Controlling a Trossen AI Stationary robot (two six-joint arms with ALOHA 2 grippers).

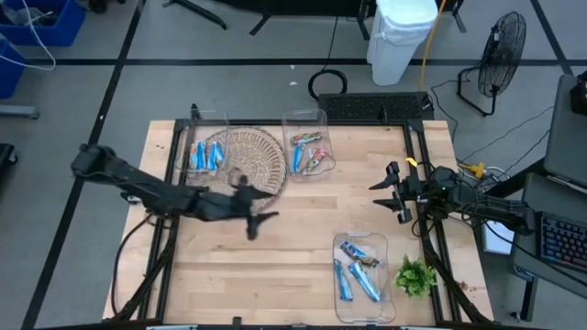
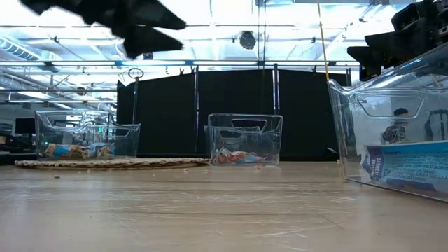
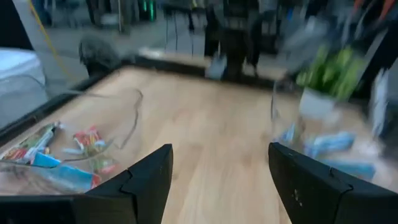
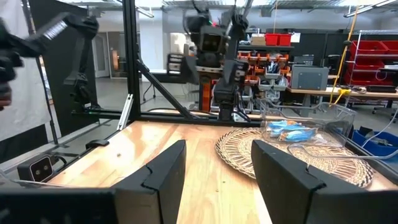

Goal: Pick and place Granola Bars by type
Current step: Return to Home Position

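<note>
The table (image 1: 275,266) is smooth pale wood. The bins (image 1: 389,275) are clear glossy plastic, the round mat (image 1: 257,151) rough woven wicker. The Granola Bars (image 1: 346,286) have shiny wrappers.

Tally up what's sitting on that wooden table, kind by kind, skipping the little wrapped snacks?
Seen from above:
Clear bins: 3 (top-left bin, top-middle bin, bottom bin)
Round woven mat: 1
Green leafy sprig: 1
Total: 5
</note>
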